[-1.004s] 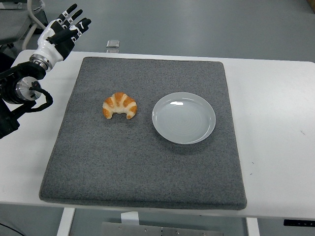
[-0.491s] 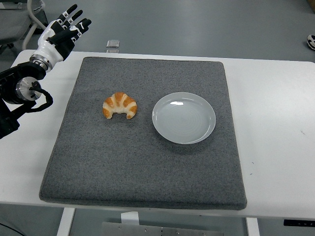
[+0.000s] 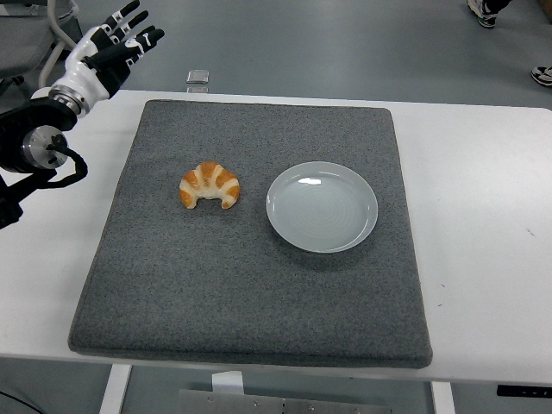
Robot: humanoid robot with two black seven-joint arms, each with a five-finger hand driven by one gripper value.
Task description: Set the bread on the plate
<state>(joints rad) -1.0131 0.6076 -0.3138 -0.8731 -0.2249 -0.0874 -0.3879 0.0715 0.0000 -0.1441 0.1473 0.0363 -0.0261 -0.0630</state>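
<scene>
A golden croissant (image 3: 210,185) lies on the grey mat, left of centre. A pale round plate (image 3: 322,206) sits on the mat just right of it, empty. My left hand (image 3: 119,47) is raised at the far left corner of the table, well away from the croissant, with its fingers spread and holding nothing. My right arm is out of view.
The grey mat (image 3: 250,293) covers most of the white table (image 3: 483,224). A small grey object (image 3: 198,77) lies at the table's far edge. A person's shoes (image 3: 483,9) show on the floor at the top right.
My left hand has risen a little and shifted back toward the top left. A person's shoes have come into view at the top right. The croissant and plate have not moved.
</scene>
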